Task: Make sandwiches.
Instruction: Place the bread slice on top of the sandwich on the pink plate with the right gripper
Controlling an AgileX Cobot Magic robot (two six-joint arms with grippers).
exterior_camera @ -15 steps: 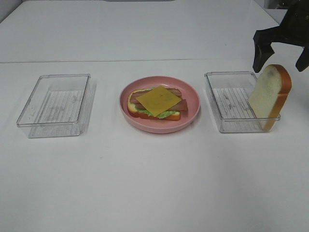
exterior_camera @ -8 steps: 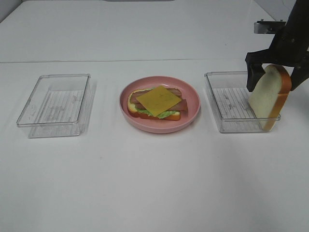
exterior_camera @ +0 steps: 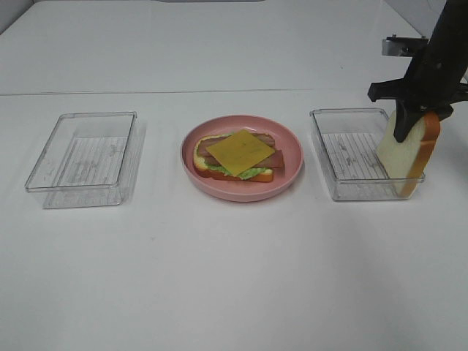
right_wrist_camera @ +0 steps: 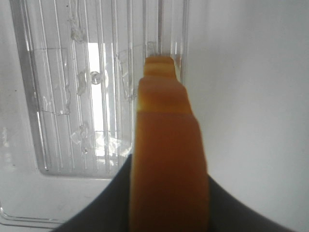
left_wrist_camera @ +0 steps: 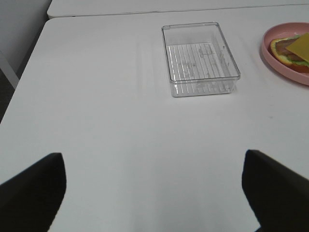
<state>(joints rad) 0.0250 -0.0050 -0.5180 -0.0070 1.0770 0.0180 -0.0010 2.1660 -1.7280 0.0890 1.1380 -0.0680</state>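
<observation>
Table (exterior_camera: pixel 234 278): white, fills the high view.
Left tray (exterior_camera: pixel 84 157): clear plastic, left of centre in the high view; also in the upper middle of the left wrist view (left_wrist_camera: pixel 200 58). Nothing lies in it.
Right tray (exterior_camera: pixel 349 153): clear plastic, right of centre in the high view; its ribbed floor shows in the right wrist view (right_wrist_camera: pixel 96 87).
Plate (exterior_camera: pixel 292 157): pink, round, centre of the high view, between the two trays.
Open stack (exterior_camera: pixel 238 157): on the plate; bread at the bottom, then green lettuce, bacon strips, and a yellow cheese slice on top.
Bread slice (exterior_camera: pixel 406 150): white with a brown crust, standing on edge, tilted, at the right end of the right tray.
Right gripper (exterior_camera: pixel 409 117): upper right of the high view, jaws clamped on the bread slice's top, one finger on each face.
Left gripper (left_wrist_camera: pixel 154 193): jaws wide apart, holding nothing, dark fingertips at the lower corners of the left wrist view, over bare table.
</observation>
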